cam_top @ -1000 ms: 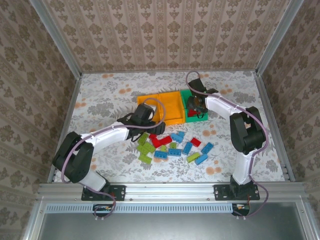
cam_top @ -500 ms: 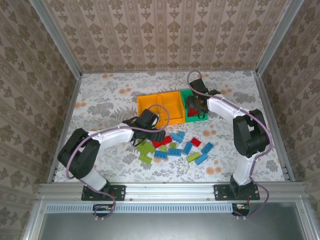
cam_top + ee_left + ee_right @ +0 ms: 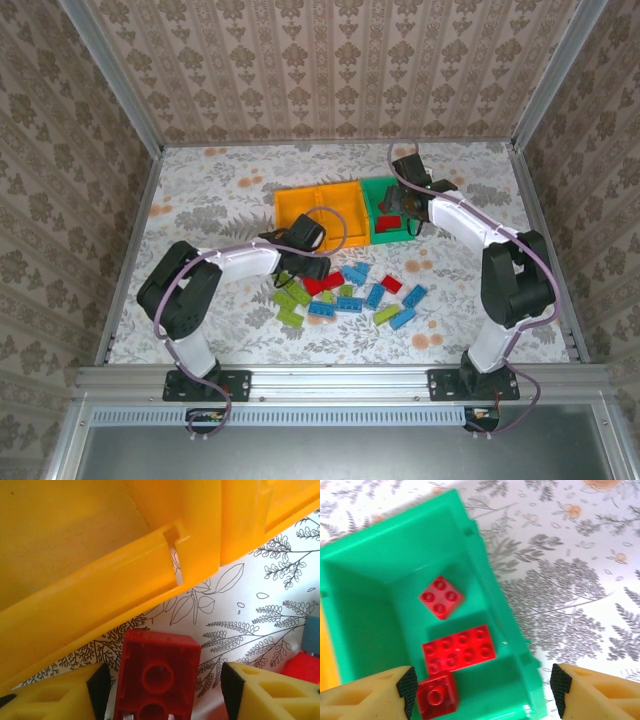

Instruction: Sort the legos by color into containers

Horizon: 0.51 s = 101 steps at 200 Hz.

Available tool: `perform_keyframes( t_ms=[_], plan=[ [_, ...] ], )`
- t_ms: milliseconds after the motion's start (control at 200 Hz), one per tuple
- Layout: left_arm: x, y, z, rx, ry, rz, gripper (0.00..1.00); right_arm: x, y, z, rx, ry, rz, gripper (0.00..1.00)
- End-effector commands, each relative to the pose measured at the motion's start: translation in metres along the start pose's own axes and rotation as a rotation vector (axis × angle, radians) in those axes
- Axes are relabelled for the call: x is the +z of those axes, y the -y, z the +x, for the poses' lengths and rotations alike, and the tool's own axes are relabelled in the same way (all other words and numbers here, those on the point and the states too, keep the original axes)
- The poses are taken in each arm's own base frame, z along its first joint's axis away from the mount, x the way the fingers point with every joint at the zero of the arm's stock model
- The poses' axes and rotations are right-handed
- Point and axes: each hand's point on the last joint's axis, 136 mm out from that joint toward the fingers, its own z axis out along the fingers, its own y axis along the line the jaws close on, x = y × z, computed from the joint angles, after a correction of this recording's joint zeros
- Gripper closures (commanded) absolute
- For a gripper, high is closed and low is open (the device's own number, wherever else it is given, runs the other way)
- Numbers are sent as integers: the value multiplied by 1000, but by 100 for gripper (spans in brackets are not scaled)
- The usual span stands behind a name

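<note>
The left pincer (image 3: 161,692) sits low on the desk (image 3: 220,190), its jaws apart on either side of a red brick (image 3: 157,672) that lies just beside the orange bin (image 3: 75,545). The brick looks straddled, not yet squeezed, probably lined up for a pick. The right pincer (image 3: 484,692) hangs wide and empty over the green bin (image 3: 365,605), where three red bricks (image 3: 460,650) lie, so red seems to belong there. The other legos (image 3: 350,292), blue, lime and red, lie loose on the desk in front of the bins, unsorted.
</note>
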Motion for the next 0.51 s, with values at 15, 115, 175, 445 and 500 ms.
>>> perform_keyframes(
  t_ms=[15,115,175,445,500],
  plan=[
    [2,-3,3,-6,-29,-4,46,-8,17,3,0,6,42,26],
    [1,-3,0,-12,-21,3,56,-7,20,5,4,0,49,26],
    [0,-2,-2,-12,-14,12,62,-7,21,7,1,-4,50,26],
    [-19,15,-31,-15,74,88,72,-6,40,43,-20,-70,75,26],
    [-28,20,-42,-7,108,111,73,-9,44,52,-10,-80,70,26]
  ],
)
